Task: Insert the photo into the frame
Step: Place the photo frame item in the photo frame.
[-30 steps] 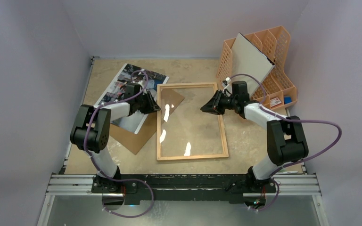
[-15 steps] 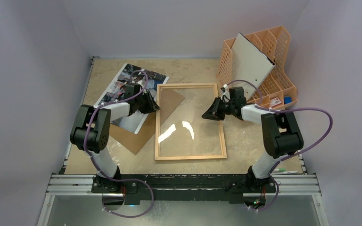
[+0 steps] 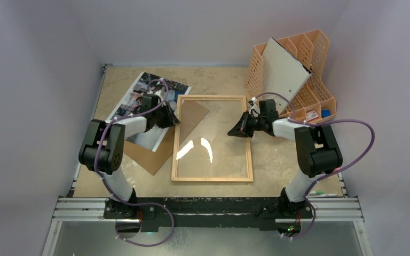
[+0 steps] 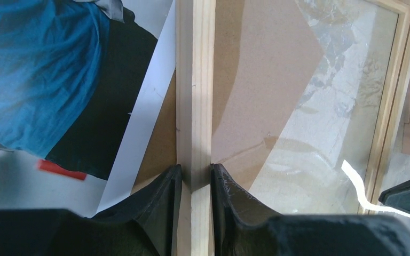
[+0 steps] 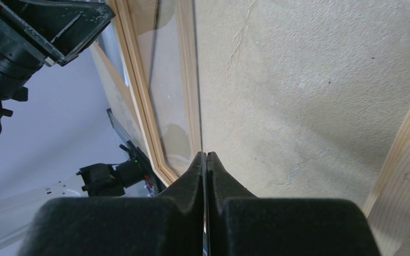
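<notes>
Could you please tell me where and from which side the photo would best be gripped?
Probably its near corner, where the photo lies on the brown backing panel. The print is flat and thin, and the panel lifts that corner off the table, so a lower jaw may slip under there. Approach low from the near side, over the panel's bare part.

CAMERA POSITIONS: THREE VIEWS

Top external: mounted high behind the arm bases, looked down on the tabletop [image 3: 224, 80]. Left wrist: close, faced along the left rail of the frame [image 4: 195, 106] and across its glass. Right wrist: close, faced leftward across the same glass. All three shared the frame.
</notes>
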